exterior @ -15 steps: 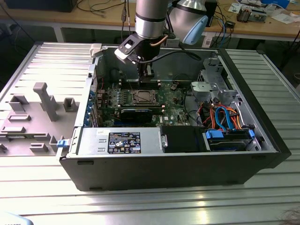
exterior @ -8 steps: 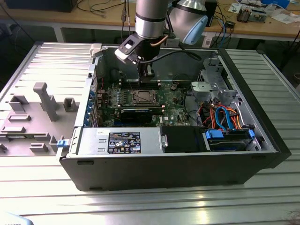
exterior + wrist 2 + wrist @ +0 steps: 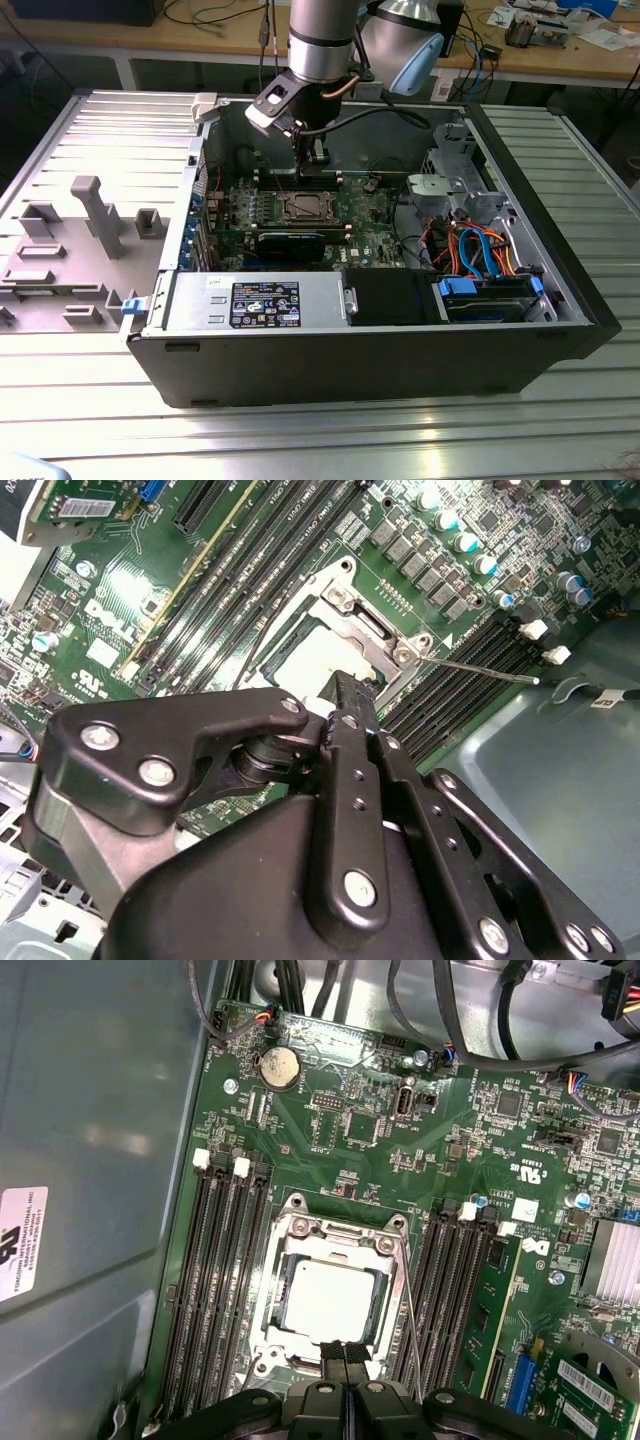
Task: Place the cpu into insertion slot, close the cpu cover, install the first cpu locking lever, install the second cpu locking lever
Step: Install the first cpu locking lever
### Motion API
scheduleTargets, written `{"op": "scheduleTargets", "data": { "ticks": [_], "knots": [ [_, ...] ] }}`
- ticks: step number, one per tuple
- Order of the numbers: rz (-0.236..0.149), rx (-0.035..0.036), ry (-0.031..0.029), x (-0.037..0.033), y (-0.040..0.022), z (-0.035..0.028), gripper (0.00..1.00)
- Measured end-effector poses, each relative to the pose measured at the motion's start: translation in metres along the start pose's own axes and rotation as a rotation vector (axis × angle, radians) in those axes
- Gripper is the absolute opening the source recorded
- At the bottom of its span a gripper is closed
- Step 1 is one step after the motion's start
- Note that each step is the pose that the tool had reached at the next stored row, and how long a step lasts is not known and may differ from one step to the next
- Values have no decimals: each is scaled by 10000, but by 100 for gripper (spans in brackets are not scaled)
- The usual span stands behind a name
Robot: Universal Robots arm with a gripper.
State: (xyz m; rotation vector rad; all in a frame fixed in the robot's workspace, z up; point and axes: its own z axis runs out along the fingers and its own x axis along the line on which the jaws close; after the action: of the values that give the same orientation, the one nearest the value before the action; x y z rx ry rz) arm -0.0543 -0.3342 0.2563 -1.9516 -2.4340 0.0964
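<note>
Partly cut off at the picture's edge in the first wrist view, the black two-fingered end effector (image 3: 345, 1352) is clenched, its fingertips pressed together on nothing, just beside the socket. The small silvery-beige square cpu (image 3: 330, 1298) lies in the dark, silver-rimmed insertion slot (image 3: 304, 208), framed by the thin silver metal cpu cover (image 3: 340, 1235) lying flat. A thin wire lever (image 3: 405, 1300) runs alongside; whether it is latched is unclear. The green motherboard (image 3: 350, 1150) sits inside an open black computer case (image 3: 350, 360) on a slatted aluminium desk (image 3: 300, 440). Wooden benches (image 3: 200, 30) strewn with cables stand behind.
</note>
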Motion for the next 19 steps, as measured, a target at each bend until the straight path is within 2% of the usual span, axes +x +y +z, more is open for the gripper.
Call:
{"op": "scheduleTargets", "data": {
  "ticks": [19],
  "knots": [
    [-420, -9, -26, 0, 0, 0, 11]
  ]
}}
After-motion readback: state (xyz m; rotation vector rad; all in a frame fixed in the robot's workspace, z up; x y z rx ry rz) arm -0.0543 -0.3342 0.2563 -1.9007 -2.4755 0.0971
